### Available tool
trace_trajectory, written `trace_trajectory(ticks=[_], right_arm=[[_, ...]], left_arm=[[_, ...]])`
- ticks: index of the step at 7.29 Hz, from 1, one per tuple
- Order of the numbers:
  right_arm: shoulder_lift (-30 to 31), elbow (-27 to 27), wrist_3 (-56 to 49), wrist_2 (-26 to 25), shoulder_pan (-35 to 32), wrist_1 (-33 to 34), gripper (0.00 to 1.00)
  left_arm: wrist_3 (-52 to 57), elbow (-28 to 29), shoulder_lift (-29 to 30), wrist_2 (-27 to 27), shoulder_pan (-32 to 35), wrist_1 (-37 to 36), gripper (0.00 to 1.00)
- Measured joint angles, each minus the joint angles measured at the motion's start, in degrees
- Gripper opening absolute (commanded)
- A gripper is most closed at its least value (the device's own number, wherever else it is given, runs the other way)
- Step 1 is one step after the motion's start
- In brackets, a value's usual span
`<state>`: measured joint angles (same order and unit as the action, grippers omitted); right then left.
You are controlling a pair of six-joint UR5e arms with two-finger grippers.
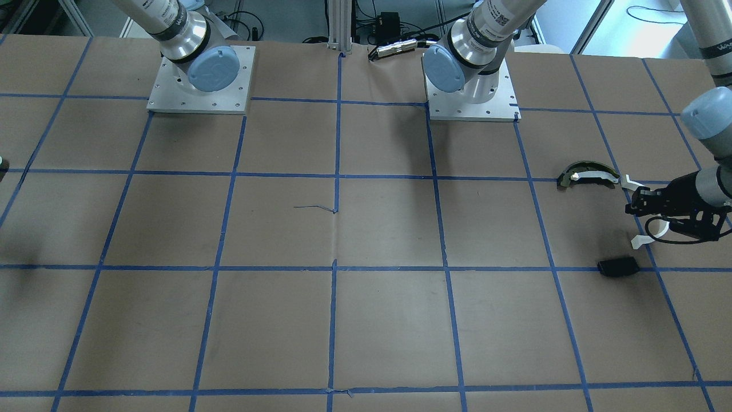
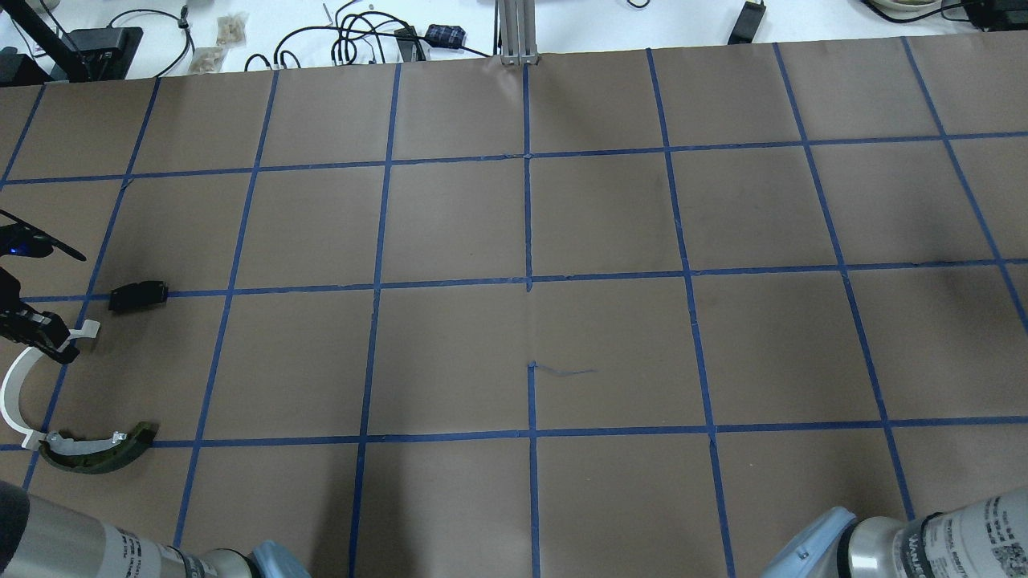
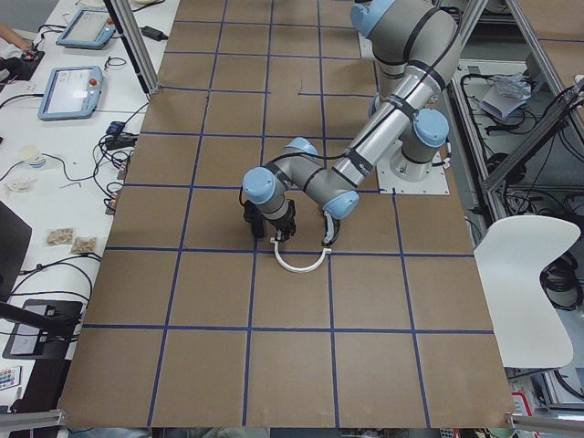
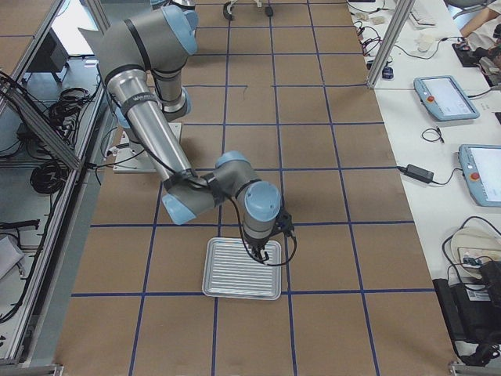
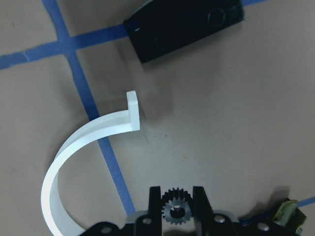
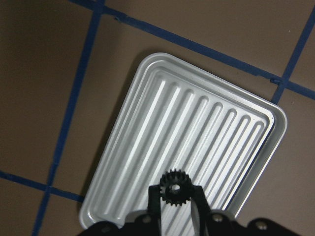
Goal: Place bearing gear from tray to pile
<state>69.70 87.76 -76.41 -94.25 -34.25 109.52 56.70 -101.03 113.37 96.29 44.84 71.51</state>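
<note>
Left pincer (image 5: 177, 194): clamps a black gear (image 5: 176, 212).
Pile: white arc (image 5: 98, 129) just beside it, black plate (image 5: 184, 27) near, beyond.
Right pincer (image 6: 176, 196): grips second gear (image 6: 172, 186) above tray (image 6: 147, 88), far away.

I read this as a robotics lab. Table (image 1: 389, 229) papered brown, gridded with blue tape (image 1: 338, 143). Arm mounting plates (image 1: 166, 97) bolted on. Teach pendants (image 4: 446, 97) and loose cables (image 2: 347, 36) on side benches. Aluminium framing (image 2: 518, 32).
</note>
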Motion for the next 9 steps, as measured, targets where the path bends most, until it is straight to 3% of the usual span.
trace_trajectory(ticks=[4, 5, 6, 7, 9], right_arm=[[16.1, -0.8, 19.9, -4.4, -16.2, -18.5, 0.04], [18.1, -1.8, 26.4, -4.7, -21.1, -22.1, 0.04], [19.2, -3.2, 33.5, -4.8, -26.7, -25.3, 0.04], [19.7, -4.4, 40.9, -4.7, -32.4, -27.6, 0.05], [19.3, -5.5, 58.0, -4.0, -44.0, -29.4, 0.05]], left_arm=[[-2.4, -0.5, 1.8, -2.2, 0.6, -1.5, 0.00], [-2.6, -0.4, 2.1, -2.3, 0.7, -2.1, 0.22], [-2.8, -0.4, 2.7, -2.6, 0.8, -2.5, 0.83], [-3.0, -0.3, 3.3, -2.7, 0.9, -2.7, 1.00], [-3.7, 0.3, 3.7, -2.6, 1.4, -3.1, 1.00]])
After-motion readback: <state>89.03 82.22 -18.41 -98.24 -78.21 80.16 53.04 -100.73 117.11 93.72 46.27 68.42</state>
